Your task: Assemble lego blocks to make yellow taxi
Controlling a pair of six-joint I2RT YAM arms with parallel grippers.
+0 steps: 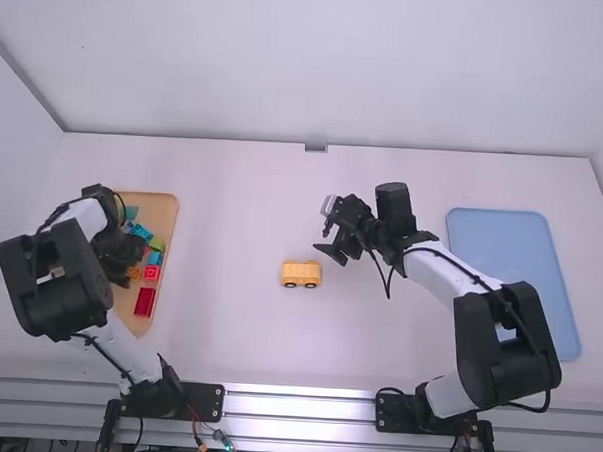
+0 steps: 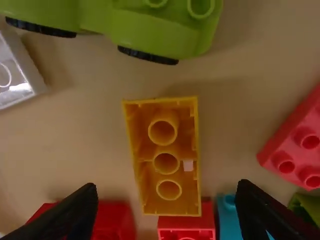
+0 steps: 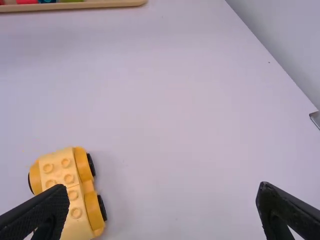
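The yellow car base with black wheels [image 1: 301,274] stands mid-table; in the right wrist view the car base [image 3: 67,192] shows its studs on top. My left gripper [image 1: 130,264] is over the wooden tray at the left. In the left wrist view, the left gripper [image 2: 165,212] is open above a yellow-orange block [image 2: 166,156] that lies upside down, its hollow side with tubes facing up. My right gripper [image 1: 331,237] is above the table, just up and right of the car base; the right gripper [image 3: 162,205] stands open with nothing between its fingers.
The wooden tray [image 1: 165,208] holds red, blue and green blocks. Close to the yellow-orange block are a green wheeled piece [image 2: 150,30], a white block [image 2: 17,75] and red blocks [image 2: 300,145]. A blue tray [image 1: 496,240] lies at the right.
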